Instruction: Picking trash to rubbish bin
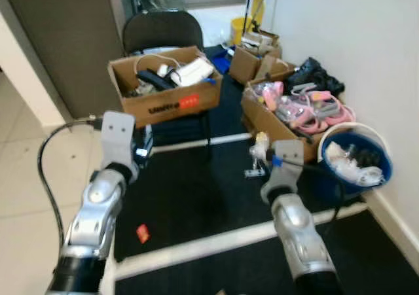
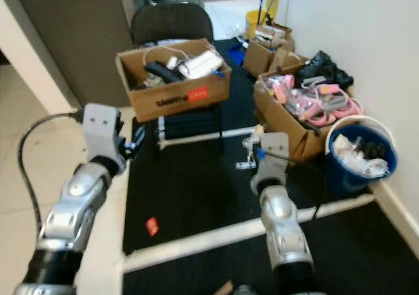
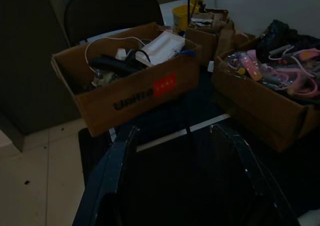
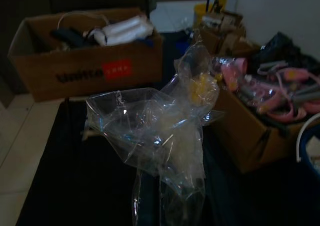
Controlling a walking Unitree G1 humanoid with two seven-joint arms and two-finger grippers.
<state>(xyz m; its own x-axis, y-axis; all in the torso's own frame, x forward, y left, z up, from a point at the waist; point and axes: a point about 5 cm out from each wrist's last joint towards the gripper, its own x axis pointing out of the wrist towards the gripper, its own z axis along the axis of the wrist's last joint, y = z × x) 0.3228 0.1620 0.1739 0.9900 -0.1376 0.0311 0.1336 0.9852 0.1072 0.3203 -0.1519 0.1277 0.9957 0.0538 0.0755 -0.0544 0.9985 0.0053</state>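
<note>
Above the black mat [image 1: 196, 197], right gripper [image 1: 260, 156] pinches crumpled plastic wrap [image 4: 165, 131]: seemingly light, soft, slippery; left gripper [image 3: 180, 136] spread, empty.

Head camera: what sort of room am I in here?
Probably an office storeroom or lab corner: cardboard boxes of cables and gear along a white wall, one box on a chair, a blue bin, black floor mats.

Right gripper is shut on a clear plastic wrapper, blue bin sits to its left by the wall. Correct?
Not quite. The right gripper is shut on the clear plastic wrapper, but the blue bin sits to its right by the wall, not its left. The left eye view shows this.
</note>
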